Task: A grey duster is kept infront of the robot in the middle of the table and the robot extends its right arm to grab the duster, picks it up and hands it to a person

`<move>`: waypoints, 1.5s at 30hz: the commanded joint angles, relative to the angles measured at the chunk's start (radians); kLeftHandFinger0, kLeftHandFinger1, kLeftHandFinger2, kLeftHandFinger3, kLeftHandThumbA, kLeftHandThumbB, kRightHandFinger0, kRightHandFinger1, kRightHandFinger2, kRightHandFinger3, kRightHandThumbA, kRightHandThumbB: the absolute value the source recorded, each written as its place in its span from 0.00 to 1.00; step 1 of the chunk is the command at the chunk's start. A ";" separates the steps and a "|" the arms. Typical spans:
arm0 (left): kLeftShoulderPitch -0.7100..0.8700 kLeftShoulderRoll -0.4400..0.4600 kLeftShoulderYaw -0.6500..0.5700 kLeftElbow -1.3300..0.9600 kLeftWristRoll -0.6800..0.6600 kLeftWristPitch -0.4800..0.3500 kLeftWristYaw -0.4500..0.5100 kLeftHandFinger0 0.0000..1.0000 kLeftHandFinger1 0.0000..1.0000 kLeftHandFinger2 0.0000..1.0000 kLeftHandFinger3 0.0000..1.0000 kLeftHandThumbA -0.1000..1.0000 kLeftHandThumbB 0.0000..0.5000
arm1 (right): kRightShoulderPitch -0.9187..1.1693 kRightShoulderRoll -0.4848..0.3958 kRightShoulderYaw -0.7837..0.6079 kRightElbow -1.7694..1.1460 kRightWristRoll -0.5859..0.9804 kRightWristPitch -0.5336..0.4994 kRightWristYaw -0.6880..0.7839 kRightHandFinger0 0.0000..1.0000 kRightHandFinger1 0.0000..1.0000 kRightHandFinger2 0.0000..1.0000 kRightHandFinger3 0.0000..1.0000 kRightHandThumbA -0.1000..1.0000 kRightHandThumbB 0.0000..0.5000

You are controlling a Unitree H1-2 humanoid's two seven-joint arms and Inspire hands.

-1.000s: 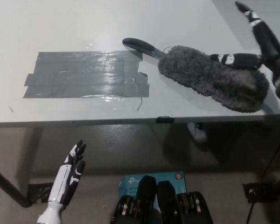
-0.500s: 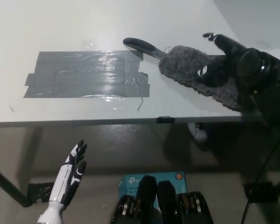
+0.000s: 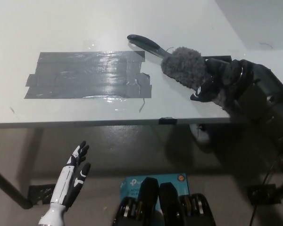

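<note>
**Black hand closed over the duster at the table's right edge**

The grey duster (image 3: 183, 67) lies on the white table (image 3: 85, 23), toward its right front part. Its dark handle (image 3: 146, 45) points up and to the left, ending just beside the corner of a patch of grey tape (image 3: 85, 75) stuck flat on the tabletop. The right hand (image 3: 221, 82) covers the far end of the fluffy head — its black fingers (image 3: 203, 92) are curled around the fibres, gripping them. The left hand (image 3: 70, 181) hangs below the table's front edge, well apart from the duster, fingers straight and spread, holding nothing
</note>
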 commanded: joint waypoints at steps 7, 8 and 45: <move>-0.010 0.017 -0.009 -0.008 0.005 -0.036 0.029 1.00 1.00 1.00 1.00 0.96 0.58 | -0.002 -0.007 0.055 0.124 -0.070 -0.040 -0.077 1.00 1.00 1.00 1.00 1.00 1.00; -0.010 0.016 -0.009 -0.008 0.002 -0.036 0.029 1.00 1.00 1.00 1.00 0.96 0.58 | -0.001 -0.008 0.056 0.126 -0.070 -0.042 -0.083 1.00 1.00 1.00 1.00 1.00 1.00; -0.010 0.013 -0.007 -0.005 0.008 -0.036 0.034 1.00 1.00 1.00 1.00 0.90 0.54 | 0.100 -0.034 -0.157 0.086 0.051 -0.279 -0.235 0.36 0.57 0.60 0.45 0.00 0.31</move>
